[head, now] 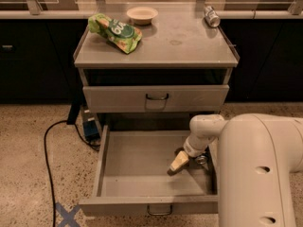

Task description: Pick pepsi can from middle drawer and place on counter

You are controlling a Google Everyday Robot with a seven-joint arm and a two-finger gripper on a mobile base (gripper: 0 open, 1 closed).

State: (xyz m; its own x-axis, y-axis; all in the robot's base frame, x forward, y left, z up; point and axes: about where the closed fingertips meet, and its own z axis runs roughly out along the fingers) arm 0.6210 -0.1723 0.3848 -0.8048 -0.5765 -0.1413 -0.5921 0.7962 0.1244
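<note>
The middle drawer (142, 174) is pulled wide open below the closed upper drawer (156, 98). My gripper (179, 163) reaches down into its right half, tan tip low over the drawer floor near the right wall. The pepsi can is not clearly in view. A small dark and silvery bit (202, 160) shows just right of the gripper, and I cannot tell what it is. The counter (180, 46) is the grey cabinet top above. My white arm (255, 169) fills the lower right and hides the drawer's right front corner.
On the counter lie a green snack bag (115, 31) at the left, a pale bowl (142, 14) at the back, and a silvery-grey can (211, 16) on its side at the back right. A black cable (49, 141) and a blue box (90, 129) are on the floor left of the cabinet.
</note>
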